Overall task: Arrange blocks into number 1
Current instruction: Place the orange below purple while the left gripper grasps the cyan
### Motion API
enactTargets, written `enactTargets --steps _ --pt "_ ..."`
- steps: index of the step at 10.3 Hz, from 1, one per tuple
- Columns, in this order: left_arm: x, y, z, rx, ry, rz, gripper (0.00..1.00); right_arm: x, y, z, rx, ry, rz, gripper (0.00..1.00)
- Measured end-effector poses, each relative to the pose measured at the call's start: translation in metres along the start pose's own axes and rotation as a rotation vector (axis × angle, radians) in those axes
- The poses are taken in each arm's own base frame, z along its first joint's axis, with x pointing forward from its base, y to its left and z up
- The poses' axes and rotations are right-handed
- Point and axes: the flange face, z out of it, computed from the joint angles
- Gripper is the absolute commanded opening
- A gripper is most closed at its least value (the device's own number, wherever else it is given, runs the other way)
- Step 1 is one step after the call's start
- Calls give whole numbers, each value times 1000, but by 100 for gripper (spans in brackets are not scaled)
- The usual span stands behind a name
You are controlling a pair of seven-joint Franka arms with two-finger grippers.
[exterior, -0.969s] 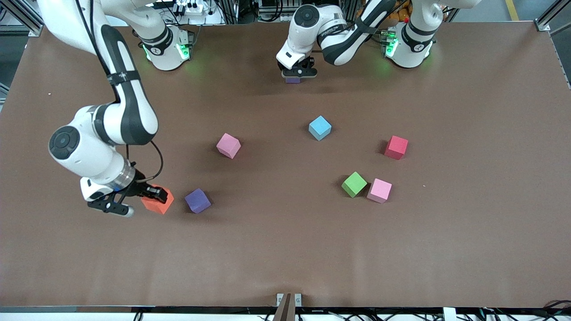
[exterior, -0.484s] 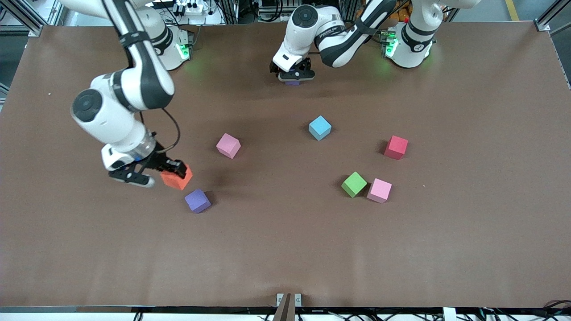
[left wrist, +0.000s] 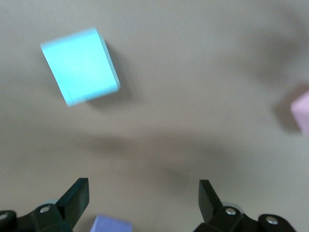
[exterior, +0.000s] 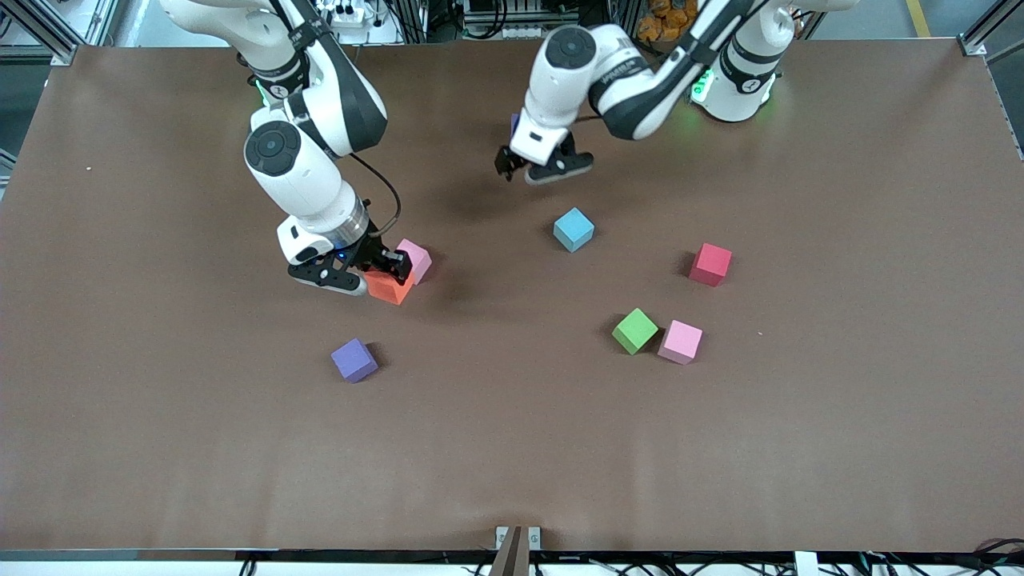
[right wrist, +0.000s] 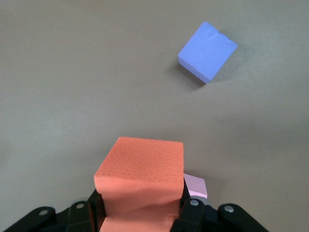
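Orange block [right wrist: 140, 179] clamped in right gripper [exterior: 364, 270], left gripper [left wrist: 142, 205] spread wide

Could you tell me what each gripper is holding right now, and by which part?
The right gripper clamps the orange block by two opposite side faces. The left gripper, open, holds nothing.

The front camera looked down from high across the table [exterior: 512, 448], facing both bases along the frame's top. Each wrist camera looked straight down from close (fingertips along the frame's bottom). The light blue block [exterior: 574, 230] [left wrist: 79, 65] appeared in 2 views.
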Motion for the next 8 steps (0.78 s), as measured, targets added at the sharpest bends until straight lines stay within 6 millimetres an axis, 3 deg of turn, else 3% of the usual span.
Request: enactTargets --steps 2,4,6,8 --pt "56 -15 -1 4 26 -100 100 -28 -14 9 -1 -10 -4 45" --pt "100 -29 -3 7 48 -185 100 -92 -58 18 1 -32 -39 45" --pt "126 -42 9 25 27 -310 100 -161 -94 33 1 -50 -98 45" --pt "129 -43 32 49 -16 -391 100 -215 -111 64 -17 -62 -156 45"
